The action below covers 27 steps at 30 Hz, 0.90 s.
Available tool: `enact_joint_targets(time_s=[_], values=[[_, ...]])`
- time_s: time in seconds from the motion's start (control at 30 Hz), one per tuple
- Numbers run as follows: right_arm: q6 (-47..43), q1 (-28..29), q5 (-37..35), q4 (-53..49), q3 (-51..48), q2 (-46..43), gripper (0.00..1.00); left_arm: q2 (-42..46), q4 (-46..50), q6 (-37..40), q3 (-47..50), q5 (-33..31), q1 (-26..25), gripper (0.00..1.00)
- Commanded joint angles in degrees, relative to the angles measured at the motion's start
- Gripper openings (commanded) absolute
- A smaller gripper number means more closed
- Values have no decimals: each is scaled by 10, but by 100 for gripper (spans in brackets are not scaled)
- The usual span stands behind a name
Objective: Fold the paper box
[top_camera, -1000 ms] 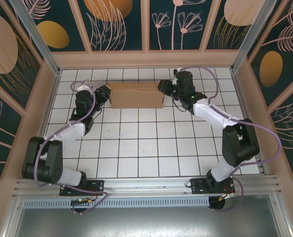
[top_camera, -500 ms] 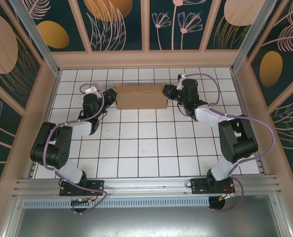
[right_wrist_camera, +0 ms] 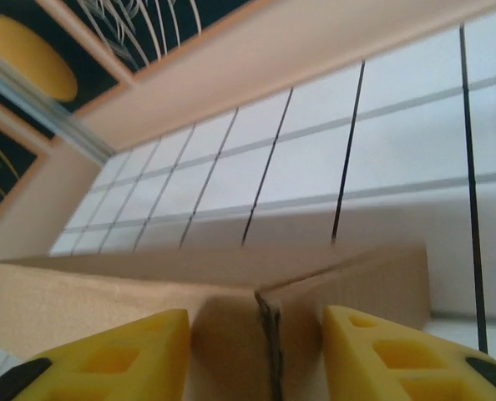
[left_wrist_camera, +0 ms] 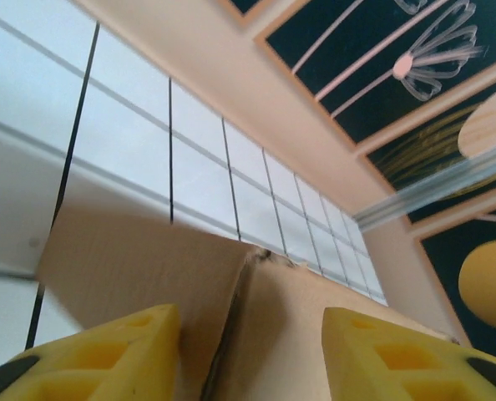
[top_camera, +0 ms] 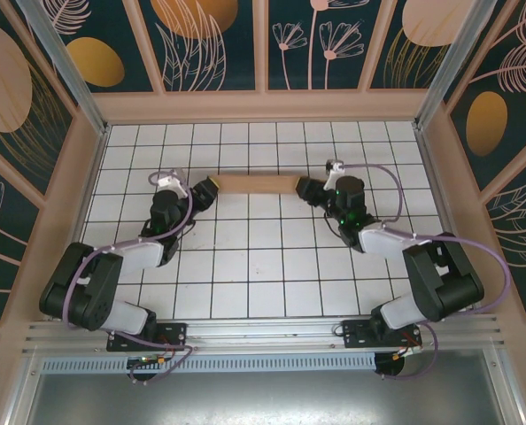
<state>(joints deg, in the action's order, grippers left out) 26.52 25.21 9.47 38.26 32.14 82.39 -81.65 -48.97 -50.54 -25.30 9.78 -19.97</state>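
The right gripper (right_wrist_camera: 256, 355) is holding its jaws apart, straddling a corner edge of the paper box (right_wrist_camera: 106, 292); the tiled floor (right_wrist_camera: 398, 142) is showing beyond.

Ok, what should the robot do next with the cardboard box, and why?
Probably close both grippers gently. The left gripper and right gripper sit at opposite ends of the paper box, each with cardboard between its yellow fingers, but I can't tell if they're pinching it yet.
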Motion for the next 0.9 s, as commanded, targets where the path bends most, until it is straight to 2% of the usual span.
enact_joint_targets(time_s=[0.0, 0.17, 0.27, 0.4, 0.63, 0.87], values=[[-19, 44, -23, -14, -56, -48, 53, 54, 74, 22, 32, 10, -27, 57], [-19, 55, -85, -71, -91, -143, 68, 190, 188, 37, 51, -78, -26, 61], [-20, 51, -86, -109, -89, -170, 74, 221, 233, 57, 39, -90, -26, 61], [-17, 40, -65, -168, -57, -146, 74, 180, 264, 74, 10, -96, -25, 62], [20, 16, -17, -285, 29, -15, 72, 59, 256, 88, -20, -71, -25, 61], [25, 15, 5, -279, 68, 83, 57, -46, 216, 76, -41, -51, -20, 53]])
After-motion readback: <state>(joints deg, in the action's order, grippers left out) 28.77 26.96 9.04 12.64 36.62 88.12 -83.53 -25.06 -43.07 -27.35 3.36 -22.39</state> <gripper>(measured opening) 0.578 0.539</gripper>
